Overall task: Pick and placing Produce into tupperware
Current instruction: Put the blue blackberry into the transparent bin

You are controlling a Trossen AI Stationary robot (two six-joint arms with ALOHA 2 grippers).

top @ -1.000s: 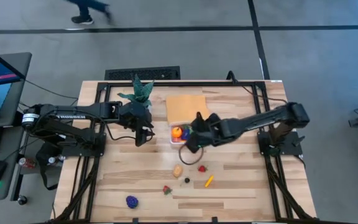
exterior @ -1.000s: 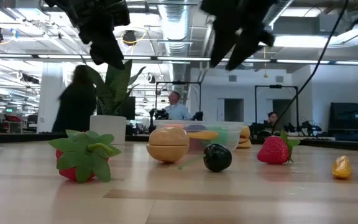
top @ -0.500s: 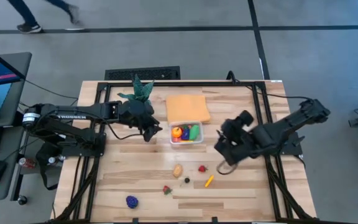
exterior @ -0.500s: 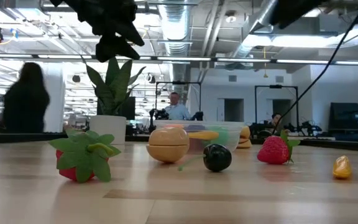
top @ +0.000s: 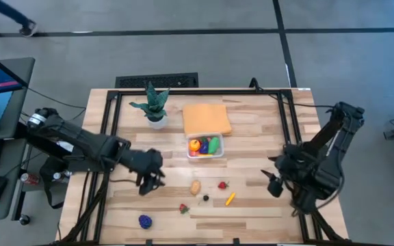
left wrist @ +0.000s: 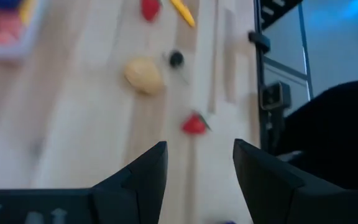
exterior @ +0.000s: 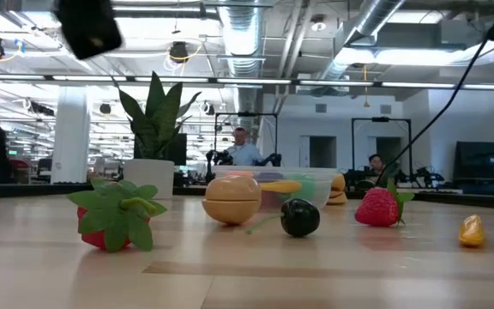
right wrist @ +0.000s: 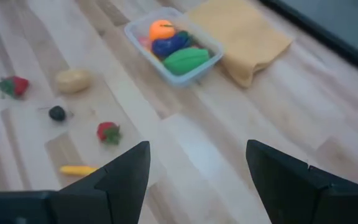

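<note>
I'm over a pale wooden table (top: 265, 205) on a grey floor, an open workshop with ceiling ducts behind it. My left pincer (top: 148, 183) hangs empty, fingers parted, near the beige potato (top: 195, 186). My right pincer (top: 274, 184) waits wide apart and empty at the table's right edge. The tupperware (top: 205, 146), holding orange, blue and green produce, touches the orange cloth (top: 206, 117).
</note>
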